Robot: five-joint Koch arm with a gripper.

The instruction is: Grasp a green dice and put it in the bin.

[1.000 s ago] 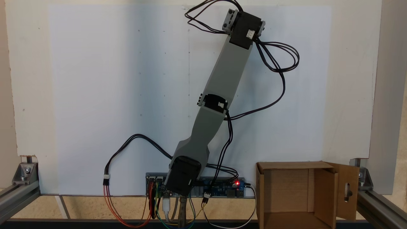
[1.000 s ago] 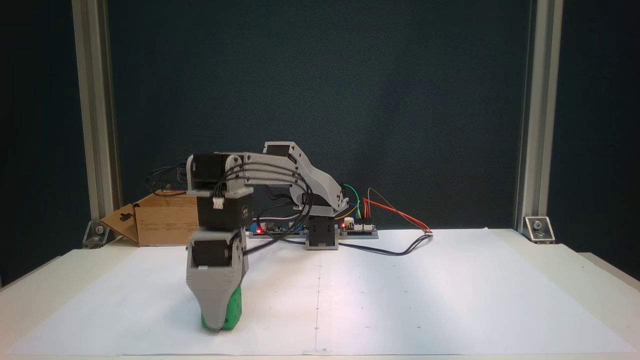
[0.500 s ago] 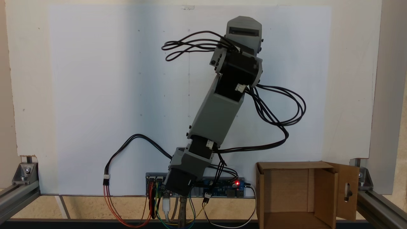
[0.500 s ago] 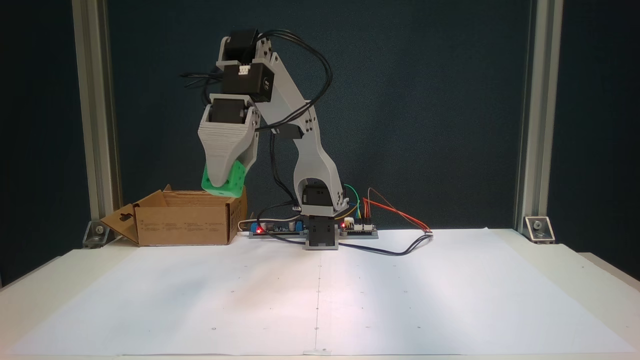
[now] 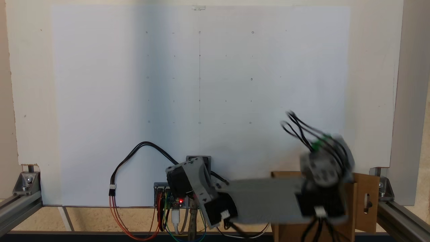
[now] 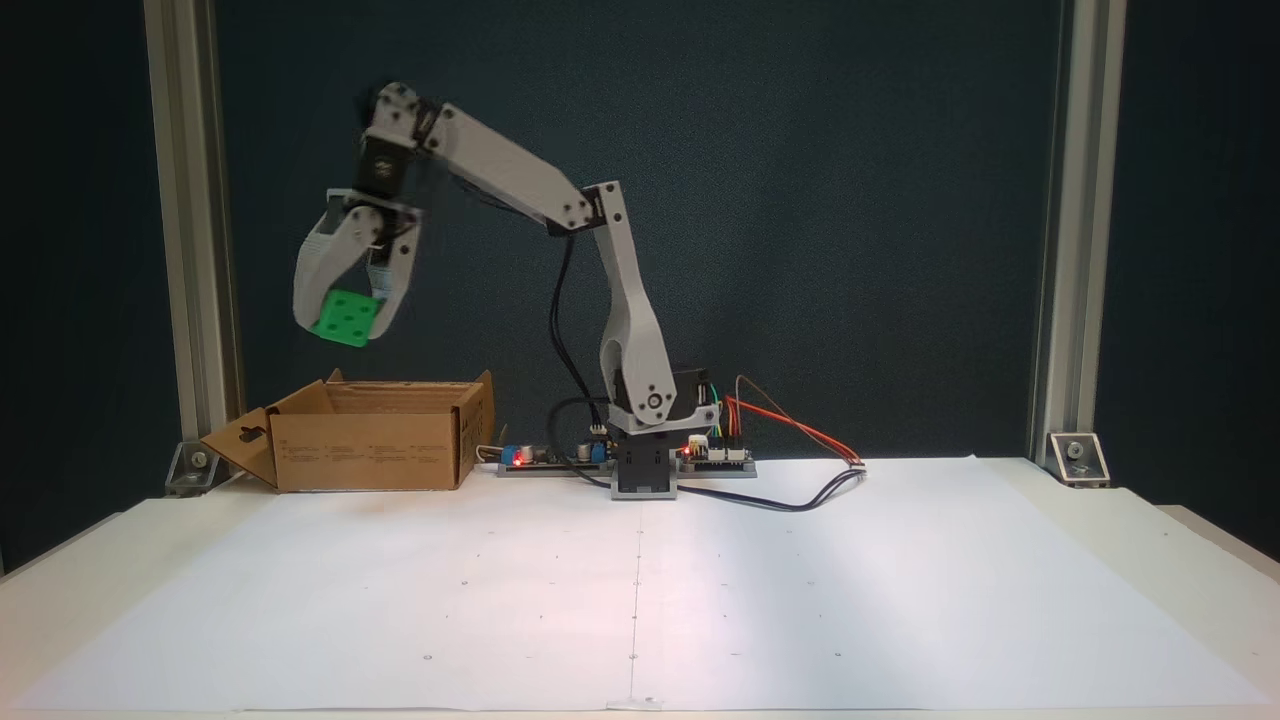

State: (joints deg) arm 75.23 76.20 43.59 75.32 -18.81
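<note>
The green dice (image 6: 347, 317) was held in mid-air, well above the bin (image 6: 365, 448) and a little toward its slotted-flap side in a fixed view. A five-pip face was turned to that camera, and the cube was tilted. It was judged to be a light, rigid plastic piece with smooth, rounded edges, likely to slip if gripped by its corners, so opposite flat faces were the best place for a hold. The gripper (image 6: 345, 325) was seen with its jaws pinching the cube from two sides. In a fixed view from above, the blurred arm (image 5: 265, 201) lay across the bin (image 5: 366, 201). The bin stood at the back of the counter (image 6: 900, 600), beside a metal post (image 6: 190, 250).
</note>
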